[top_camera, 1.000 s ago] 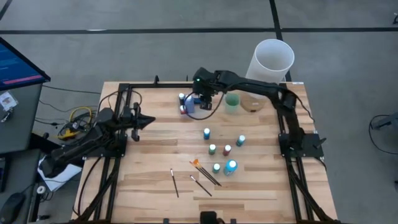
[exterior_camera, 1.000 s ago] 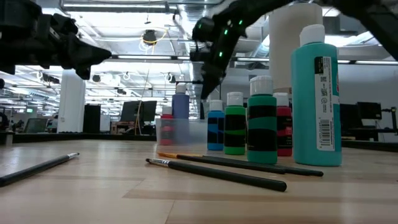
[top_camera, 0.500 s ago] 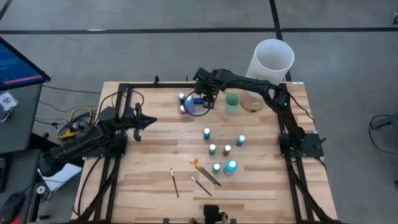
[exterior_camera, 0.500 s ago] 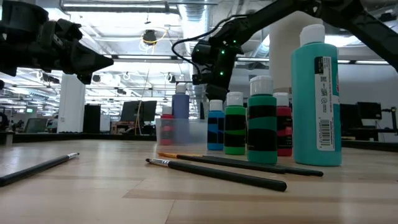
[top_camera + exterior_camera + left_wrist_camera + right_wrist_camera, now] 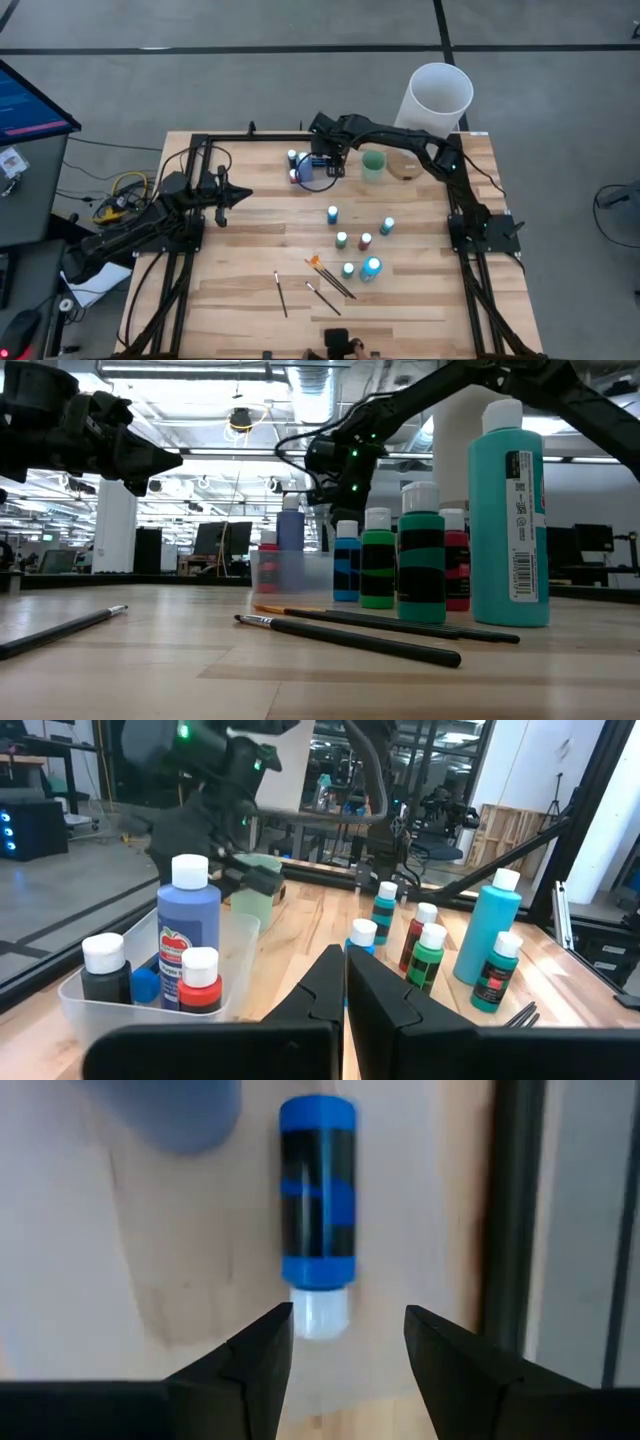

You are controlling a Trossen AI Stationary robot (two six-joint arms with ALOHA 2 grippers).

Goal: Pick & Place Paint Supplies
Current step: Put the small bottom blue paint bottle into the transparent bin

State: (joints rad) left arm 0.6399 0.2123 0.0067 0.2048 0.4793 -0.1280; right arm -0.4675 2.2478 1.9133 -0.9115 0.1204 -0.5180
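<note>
A clear tub [image 5: 308, 181] stands at the table's far middle, with a tall purple-blue bottle [image 5: 190, 940], a black one [image 5: 104, 975] and a red one [image 5: 200, 985] upright in it. A small blue bottle [image 5: 317, 1190] lies on its side there, pale cap toward my right gripper [image 5: 348, 1320]. That gripper [image 5: 328, 168] hangs open over the tub, pointing steeply down, its fingertips apart on either side of the cap without touching it. Several more bottles [image 5: 365, 241] stand mid-table, and thin brushes [image 5: 330, 278] lie nearer the front. My left gripper [image 5: 236, 195] waits shut at the left.
A pale green cup [image 5: 373, 165] stands just right of the tub, a brown round dish [image 5: 405, 163] beyond it, and a tall white cylinder [image 5: 438, 98] at the far right corner. Bare wood lies between the tub and the left arm.
My right gripper has sunk toward the tub and shifted slightly toward the table's left, staying open. The left arm has sunk slightly.
</note>
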